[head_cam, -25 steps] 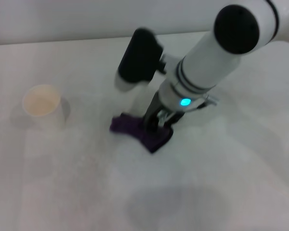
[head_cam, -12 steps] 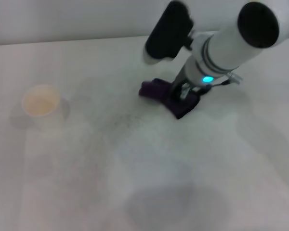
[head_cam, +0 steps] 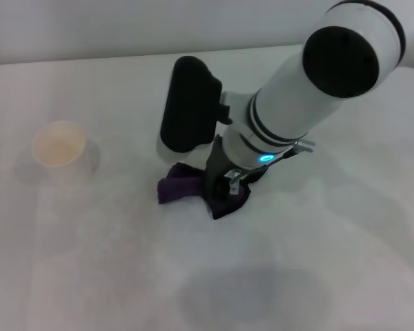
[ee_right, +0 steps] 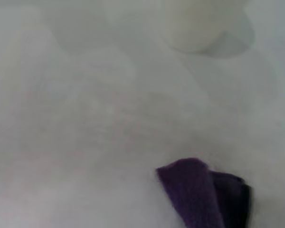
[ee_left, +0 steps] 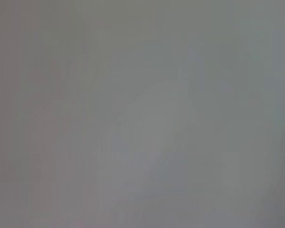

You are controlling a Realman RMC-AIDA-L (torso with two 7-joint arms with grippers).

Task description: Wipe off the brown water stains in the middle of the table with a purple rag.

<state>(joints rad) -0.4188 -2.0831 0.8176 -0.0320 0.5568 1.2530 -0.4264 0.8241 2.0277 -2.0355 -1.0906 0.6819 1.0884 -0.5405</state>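
My right gripper (head_cam: 225, 185) points down at the middle of the white table (head_cam: 345, 234) and is shut on the dark purple rag (head_cam: 181, 188), pressing it flat on the tabletop. The rag spreads out to the left of the gripper. A corner of it also shows in the right wrist view (ee_right: 199, 194). No distinct brown water stain shows; the table around the rag looks plain white, with only a faint tint in the right wrist view. The left gripper is out of view, and the left wrist view shows only a blank grey surface.
A white paper cup (head_cam: 58, 146) stands at the left of the table, well apart from the rag; it also shows in the right wrist view (ee_right: 194, 28). A large grey shadow patch (head_cam: 255, 293) lies near the front edge.
My right arm swept the rag a little right and farther back half a second ago, then dragged it back left and nearer, to about where it was one second ago.
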